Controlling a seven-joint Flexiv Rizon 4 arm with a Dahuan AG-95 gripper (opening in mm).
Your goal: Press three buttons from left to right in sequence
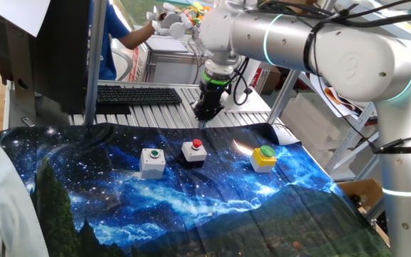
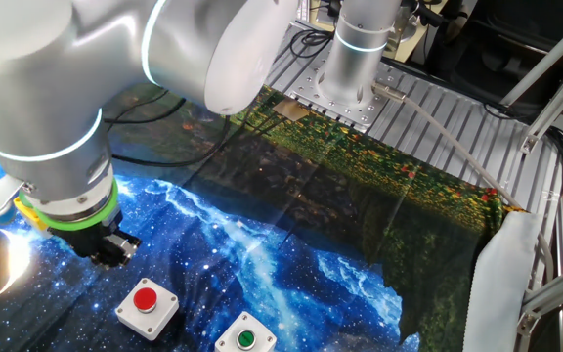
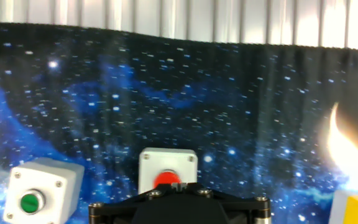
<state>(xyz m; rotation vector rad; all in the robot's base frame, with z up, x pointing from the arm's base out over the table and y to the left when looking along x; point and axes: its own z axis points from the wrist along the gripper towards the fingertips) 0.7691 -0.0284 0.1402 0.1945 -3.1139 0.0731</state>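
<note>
three button boxes sit in a row on the bench [image 1: 191,214], which is draped in a starry blue cloth: the grey box [image 1: 152,161] with a green cap on the left, the black-and-white box [image 1: 194,151] with a red cap in the middle, the yellow box [image 1: 264,158] with a green cap on the right. they are spaced apart, likely so each cap can be pushed without brushing its neighbour.

the tool [image 1: 207,111] hangs above the far edge of the cloth, just beyond the red cap and clear of every box. it points straight down, a pose that suits a vertical press. in the hand view the red cap lies almost dead ahead, with the grey box to its left and a corner of the yellow one at far right. no view shows the fingertips, so i cannot tell whether they are apart or together.

a black keyboard [image 1: 138,94] lies on the far side, off the cloth and out of the way. none of the caps is being touched.
</note>
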